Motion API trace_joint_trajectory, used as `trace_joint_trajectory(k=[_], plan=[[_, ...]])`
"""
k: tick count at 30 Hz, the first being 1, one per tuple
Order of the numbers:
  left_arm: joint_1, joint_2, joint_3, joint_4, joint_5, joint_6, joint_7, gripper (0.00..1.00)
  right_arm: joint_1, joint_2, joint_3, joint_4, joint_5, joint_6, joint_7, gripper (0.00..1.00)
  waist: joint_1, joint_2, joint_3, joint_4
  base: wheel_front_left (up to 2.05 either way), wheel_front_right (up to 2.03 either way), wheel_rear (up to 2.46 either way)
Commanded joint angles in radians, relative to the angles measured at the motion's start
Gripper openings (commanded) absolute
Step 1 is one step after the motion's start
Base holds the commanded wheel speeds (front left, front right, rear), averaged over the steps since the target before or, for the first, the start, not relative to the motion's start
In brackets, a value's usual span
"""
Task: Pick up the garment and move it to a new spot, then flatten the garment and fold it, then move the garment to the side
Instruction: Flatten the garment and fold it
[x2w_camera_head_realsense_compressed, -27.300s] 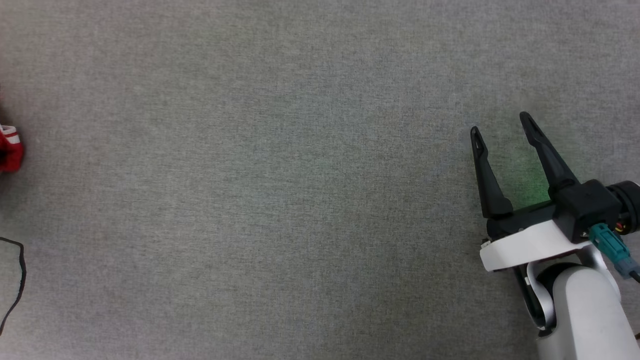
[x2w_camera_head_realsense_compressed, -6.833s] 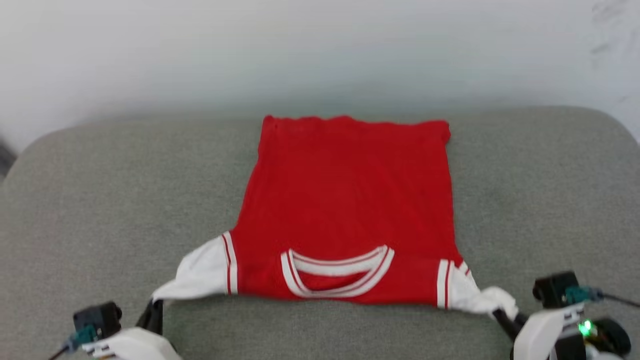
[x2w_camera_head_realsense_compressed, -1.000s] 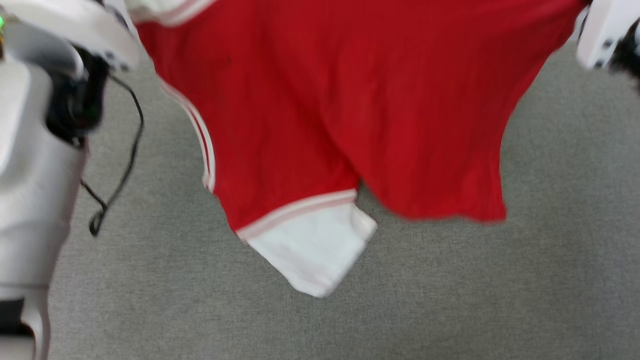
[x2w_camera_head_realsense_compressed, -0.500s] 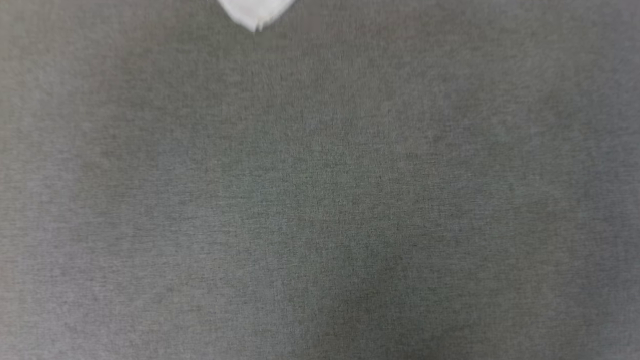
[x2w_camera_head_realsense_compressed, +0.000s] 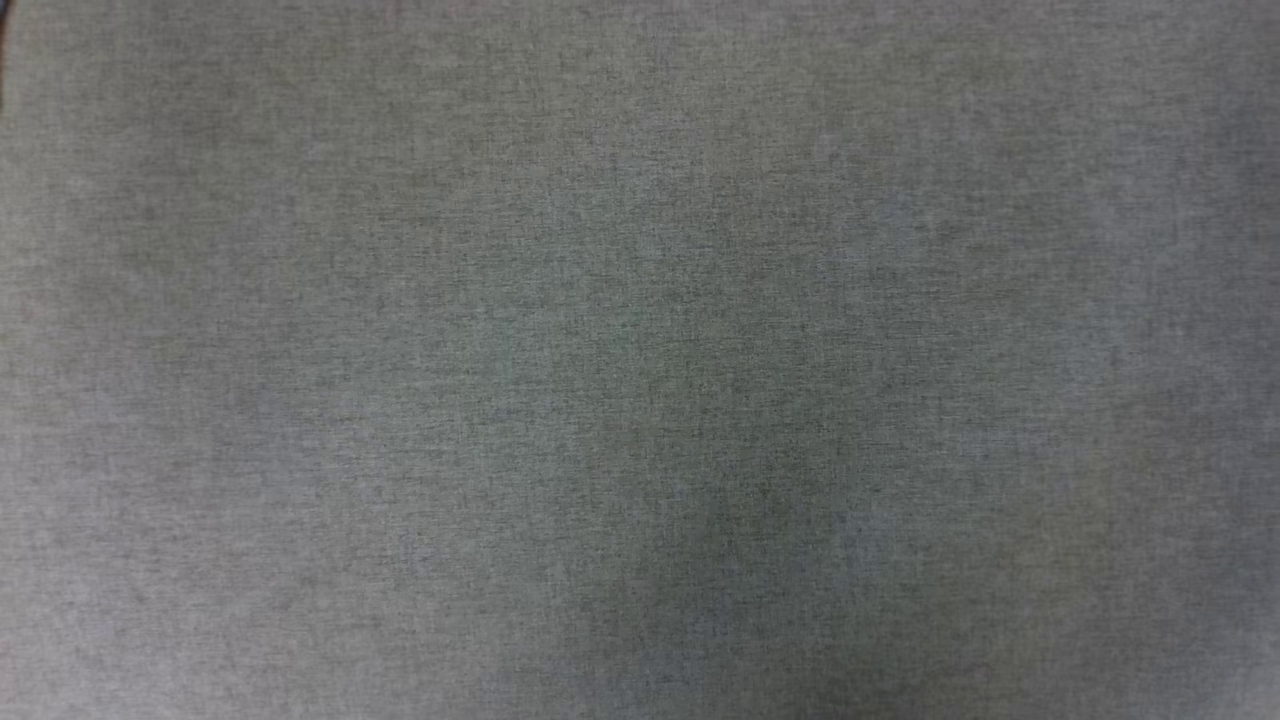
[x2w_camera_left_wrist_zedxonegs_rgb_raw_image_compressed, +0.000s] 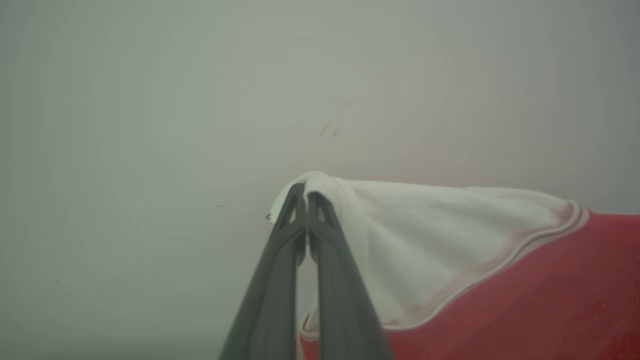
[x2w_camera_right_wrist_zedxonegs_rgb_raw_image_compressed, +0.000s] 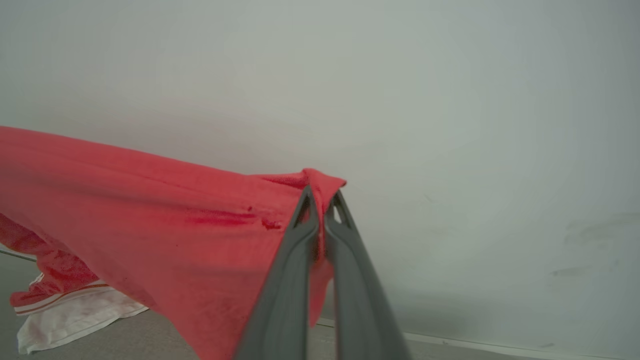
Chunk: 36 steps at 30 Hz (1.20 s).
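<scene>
Jaws pressed together, the left gripper (x2w_camera_left_wrist_zedxonegs_rgb_raw_image_compressed: 306, 199) pinches the garment (x2w_camera_right_wrist_zedxonegs_rgb_raw_image_compressed: 150, 215) by its white sleeve (x2w_camera_left_wrist_zedxonegs_rgb_raw_image_compressed: 425, 235) and the right gripper (x2w_camera_right_wrist_zedxonegs_rgb_raw_image_compressed: 322, 197) pinches a red corner, holding it aloft before a bare pale wall (x2w_camera_right_wrist_zedxonegs_rgb_raw_image_compressed: 450, 100), while the head view, which caught a white sleeve tip at its top edge half a second ago, looks on open grey fabric surface (x2w_camera_head_realsense_compressed: 640, 360).

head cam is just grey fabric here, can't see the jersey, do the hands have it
Observer: Yes. The left hand is shut on the garment, pinching its white sleeve.
Operator: and the right one
Observer: The right hand is shut on a red corner of it.
Operator: is it all off the surface
Observer: The other white sleeve hangs low at the grey surface. I cannot tell whether it touches.
</scene>
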Motion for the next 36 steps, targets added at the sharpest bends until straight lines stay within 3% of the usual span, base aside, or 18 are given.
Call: trace_joint_trajectory(k=[1,9,19,24,27,30,36], plan=[[0.027,-0.002,0.004,0.017,-0.01,-0.007,-0.013,0.0,0.001,-0.005,0.016,0.019,0.007,-0.002,-0.008,0.0,-0.0002,0.0,0.001,0.005,0.0,0.0,0.0],[0.253,-0.023,0.006,0.123,-0.072,-0.059,-0.073,0.0,0.2,-0.01,0.148,0.089,0.083,-0.002,-0.072,0.0,-0.0002,0.0,-0.129,0.02,0.0,0.0,0.0],[0.798,-0.042,0.046,0.079,-0.21,-0.076,-0.131,0.0,0.689,-0.08,0.239,0.006,0.194,-0.002,-0.112,0.0,-0.0002,0.0,-0.423,0.05,0.0,0.0,0.0],[1.032,-0.031,0.065,0.002,-0.242,-0.042,-0.144,0.0,0.893,-0.102,0.227,-0.055,0.22,-0.002,-0.106,0.0,-0.0002,0.0,-0.522,0.05,0.0,0.0,0.0],[1.208,-0.016,0.075,-0.088,-0.264,0.002,-0.141,0.0,1.044,-0.116,0.197,-0.112,0.23,-0.003,-0.098,0.0,-0.0002,0.0,-0.579,0.051,0.0,0.0,0.0],[1.372,0.013,0.091,-0.203,-0.284,0.056,-0.13,0.0,1.185,-0.117,0.15,-0.181,0.224,-0.004,-0.085,0.0,-0.0002,0.0,-0.62,0.05,0.0,0.0,0.0],[1.67,0.056,0.112,-0.507,-0.319,0.214,-0.075,0.0,1.441,-0.089,0.023,-0.351,0.182,-0.007,-0.02,0.0,-0.0002,0.0,-0.683,0.05,0.0,0.0,0.0]])
